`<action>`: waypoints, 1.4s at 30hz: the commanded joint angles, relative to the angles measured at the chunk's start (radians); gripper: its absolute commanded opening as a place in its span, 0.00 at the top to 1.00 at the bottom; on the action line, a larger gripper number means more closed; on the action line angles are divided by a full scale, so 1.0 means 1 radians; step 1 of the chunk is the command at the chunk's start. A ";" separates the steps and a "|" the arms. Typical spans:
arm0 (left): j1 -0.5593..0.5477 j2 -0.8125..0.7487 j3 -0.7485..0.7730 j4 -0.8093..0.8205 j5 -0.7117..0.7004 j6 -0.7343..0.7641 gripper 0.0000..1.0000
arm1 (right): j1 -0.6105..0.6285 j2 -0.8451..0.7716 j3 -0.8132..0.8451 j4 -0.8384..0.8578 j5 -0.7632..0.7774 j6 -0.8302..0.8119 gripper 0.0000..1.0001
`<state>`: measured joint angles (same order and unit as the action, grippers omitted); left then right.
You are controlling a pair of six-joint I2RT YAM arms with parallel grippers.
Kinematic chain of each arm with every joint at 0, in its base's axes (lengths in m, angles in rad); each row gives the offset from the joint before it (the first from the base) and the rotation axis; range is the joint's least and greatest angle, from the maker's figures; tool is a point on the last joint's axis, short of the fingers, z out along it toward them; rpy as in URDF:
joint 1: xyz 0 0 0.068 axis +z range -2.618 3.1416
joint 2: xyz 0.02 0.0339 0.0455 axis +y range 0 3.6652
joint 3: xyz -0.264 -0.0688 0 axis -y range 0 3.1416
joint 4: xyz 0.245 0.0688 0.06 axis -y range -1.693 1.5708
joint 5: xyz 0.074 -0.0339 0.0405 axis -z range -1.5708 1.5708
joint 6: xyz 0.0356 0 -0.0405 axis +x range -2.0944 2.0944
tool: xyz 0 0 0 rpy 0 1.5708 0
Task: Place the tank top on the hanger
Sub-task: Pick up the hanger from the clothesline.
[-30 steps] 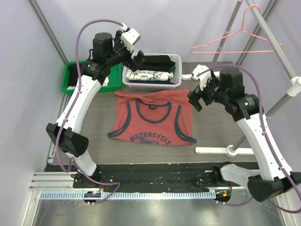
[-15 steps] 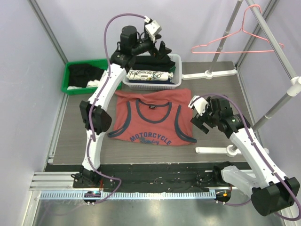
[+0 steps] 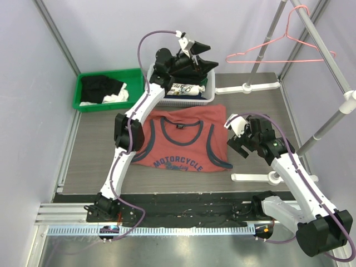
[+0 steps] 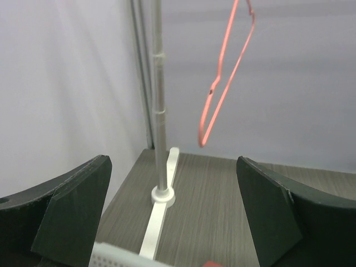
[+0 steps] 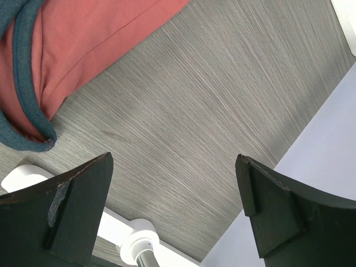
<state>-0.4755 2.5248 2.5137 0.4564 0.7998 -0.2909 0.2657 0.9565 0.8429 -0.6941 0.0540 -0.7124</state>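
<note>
The tank top [image 3: 181,146] lies flat on the table [image 3: 94,150], mid-frame. The hanger [image 3: 281,47] hangs from the rail [image 3: 328,55] at upper right, well apart. Above the white basket [image 3: 194,98] at upper centre, the left gripper [image 3: 204,55] hovers with fingers wide and empty. The right gripper [image 3: 236,140], also wide and empty, sits just beside the shirt's right edge.

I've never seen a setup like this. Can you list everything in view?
tank top: one, rust-red with navy trim, flat on the table
hanger: one, pink wire, hanging on the rack
rack: one, grey poles, white feet, table's right side
basket: one, white, behind the tank top
printed cloth: one, white, in the basket
bin: one, green, back left
clothes pile: one, black and white, in the bin
table: one, grey wood-grain
left end effector: black, open, above the basket
right end effector: black, open, beside the tank top
</note>
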 commanded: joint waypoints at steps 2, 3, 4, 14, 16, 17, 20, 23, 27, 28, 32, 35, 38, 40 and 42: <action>-0.057 0.020 0.056 0.223 -0.004 -0.048 0.00 | -0.006 0.001 0.010 0.050 -0.002 0.016 0.00; -0.063 0.026 0.063 0.231 -0.023 -0.045 0.00 | -0.006 0.004 0.010 0.050 -0.005 0.017 0.00; -0.071 0.034 0.069 0.238 -0.065 -0.039 0.00 | -0.006 0.005 0.013 0.048 -0.005 0.019 0.00; -0.120 0.107 0.117 0.266 -0.201 0.038 0.00 | -0.013 -0.033 0.008 0.024 -0.031 0.050 0.02; -0.121 0.121 0.125 0.261 -0.218 0.045 0.00 | -0.013 -0.036 0.008 0.018 -0.040 0.056 0.02; -0.123 0.124 0.128 0.261 -0.226 0.048 0.00 | -0.013 -0.038 0.012 0.018 -0.042 0.059 0.02; -0.124 0.131 0.132 0.255 -0.225 0.052 0.00 | -0.013 -0.035 0.027 0.013 -0.040 0.065 0.03; -0.124 0.135 0.132 0.254 -0.214 0.052 0.00 | -0.014 -0.035 0.033 0.008 -0.082 0.070 0.03; -0.124 0.138 0.134 0.274 -0.189 0.015 0.07 | -0.013 -0.036 0.025 0.008 -0.082 0.070 0.03; -0.124 0.138 0.134 0.286 -0.180 0.007 0.11 | -0.013 -0.036 0.021 0.007 -0.082 0.070 0.04; -0.129 0.138 0.131 0.291 -0.162 -0.025 0.20 | -0.013 -0.042 0.019 0.007 -0.079 0.071 0.04; -0.132 0.140 0.129 0.291 -0.146 -0.040 0.25 | -0.013 -0.044 0.021 0.010 -0.082 0.073 0.04; -0.137 0.143 0.126 0.294 -0.143 -0.051 0.28 | -0.014 -0.050 0.019 0.008 -0.082 0.073 0.04; -0.140 0.144 0.126 0.295 -0.142 -0.053 0.30 | -0.013 -0.055 0.015 0.008 -0.082 0.073 0.04; -0.143 0.143 0.125 0.298 -0.133 -0.057 0.31 | -0.013 -0.059 0.013 0.010 -0.080 0.074 0.04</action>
<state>-0.6071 2.6644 2.6007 0.6960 0.6441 -0.3302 0.2577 0.9237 0.8429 -0.6907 -0.0139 -0.6521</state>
